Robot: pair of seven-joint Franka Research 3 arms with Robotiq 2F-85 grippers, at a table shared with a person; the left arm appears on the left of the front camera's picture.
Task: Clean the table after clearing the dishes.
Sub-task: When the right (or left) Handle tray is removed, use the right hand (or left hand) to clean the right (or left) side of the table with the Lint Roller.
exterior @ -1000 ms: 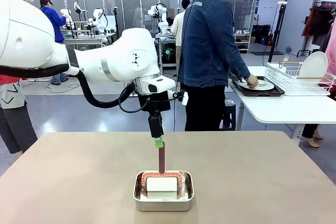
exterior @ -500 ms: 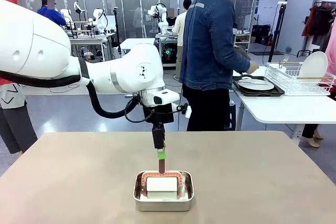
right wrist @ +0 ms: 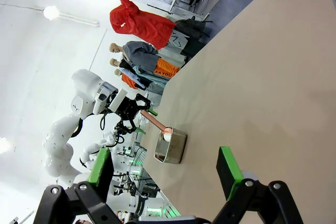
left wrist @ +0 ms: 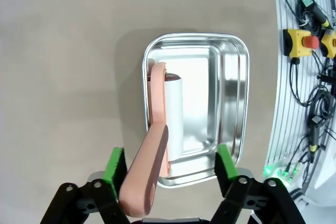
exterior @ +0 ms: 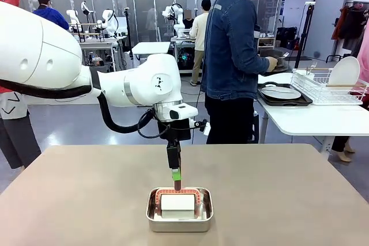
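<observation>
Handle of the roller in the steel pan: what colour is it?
Salmon pink handle; it shows best in the left wrist view.

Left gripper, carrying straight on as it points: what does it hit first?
Likely the roller's pinkish handle, standing between the left gripper's open fingers: its end would meet the palm before the fingers reach the steel pan. Depth is unclear.
</observation>
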